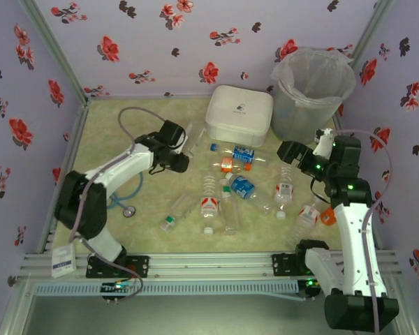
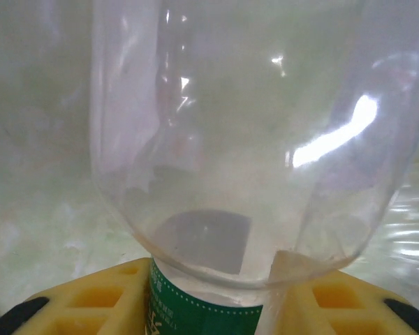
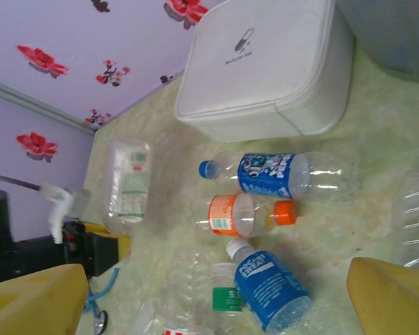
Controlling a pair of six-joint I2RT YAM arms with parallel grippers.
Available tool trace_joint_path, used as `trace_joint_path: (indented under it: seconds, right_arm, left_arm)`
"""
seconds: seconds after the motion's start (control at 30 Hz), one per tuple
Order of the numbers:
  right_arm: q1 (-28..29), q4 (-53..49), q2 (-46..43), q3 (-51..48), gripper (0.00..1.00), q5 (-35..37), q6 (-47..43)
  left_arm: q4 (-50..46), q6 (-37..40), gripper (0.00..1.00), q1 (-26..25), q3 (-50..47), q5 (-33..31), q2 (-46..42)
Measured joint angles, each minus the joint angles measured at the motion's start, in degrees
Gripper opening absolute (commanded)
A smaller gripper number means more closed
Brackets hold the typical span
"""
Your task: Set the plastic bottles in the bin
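— Progress on the plastic bottles [image 1: 241,185]?
— Barely begun, by my reading. The bin [image 1: 304,115] stands at the far right corner of the worktop [image 1: 146,237], just beside the white box [image 1: 239,115]. From above I can make out nothing inside its clear liner, though the bag's sheen makes that hard to be sure of.
— And the arms?
— The left claw [image 2: 209,310] is clenched on a green-labelled bottle [image 2: 223,139], with a yellow finger on either side of the label. That bottle is left of the white box, well apart from the bin.
— The right one?
— The right claw [image 3: 216,279] is spread wide with nothing between its fingers, and it hovers near the bin.
— What's left?
— Nearly everything. One bottle is in hand and has to cross to the bin. About ten lie loose in the middle and right of the worktop, among them two blue-labelled ones.
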Motion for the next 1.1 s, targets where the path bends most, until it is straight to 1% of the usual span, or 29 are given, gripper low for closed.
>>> trace_joint_path:
  seconds: [0.13,0.27,0.33,0.4,0.5,0.6,0.73,0.8,0.87,1.03,1.1]
  right_arm:
    - [5.55,3.50,0.61,0.00,0.96,-0.52,2.89]
    - [12.63,7.69,5.62,2.05,0.96,-0.57,4.70]
    - [16.02,10.29,9.38,3.37,0.99,0.02,5.42]
    - [18.80,12.98,11.82,3.58,1.00,0.55,6.36]
    - [21.51,16.00,14.58,3.67,1.00,0.94,7.89]
    - [23.23,18.03,17.62,3.74,1.00,1.62,8.79]
    - [25.57,19.82,21.16,3.78,0.99,2.62,10.01]
    - [27.04,20.94,22.43,3.78,0.96,2.91,10.60]
    - [28.46,21.88,23.63,3.78,0.90,3.06,11.26]
    - [30.29,23.67,24.59,3.19,0.64,3.54,12.00]
    - [30.34,23.76,24.63,2.78,0.57,3.63,12.20]
  left_arm:
    - [3.30,-2.03,0.01,-4.55,-0.42,0.42,-7.58]
    - [8.92,-4.72,0.00,-9.86,-3.08,0.72,-11.13]
    - [12.37,-6.40,0.00,-12.85,-5.68,0.90,-11.78]
    - [14.53,-7.10,0.00,-15.56,-8.35,0.76,-12.13]
    - [16.35,-7.93,0.00,-19.17,-12.24,-0.52,-13.25]
    - [17.94,-8.55,0.00,-21.07,-15.26,-1.01,-14.91]
    - [19.58,-8.79,0.00,-21.94,-16.06,-1.75,-15.65]
    - [20.31,-8.79,0.00,-22.14,-16.06,-1.97,-15.67]
    - [20.52,-8.79,0.00,-22.25,-16.06,-2.47,-15.67]
    - [21.18,-8.81,0.00,-22.25,-17.16,-3.82,-16.13]
    - [21.29,-8.81,0.00,-22.27,-17.86,-4.13,-16.44]
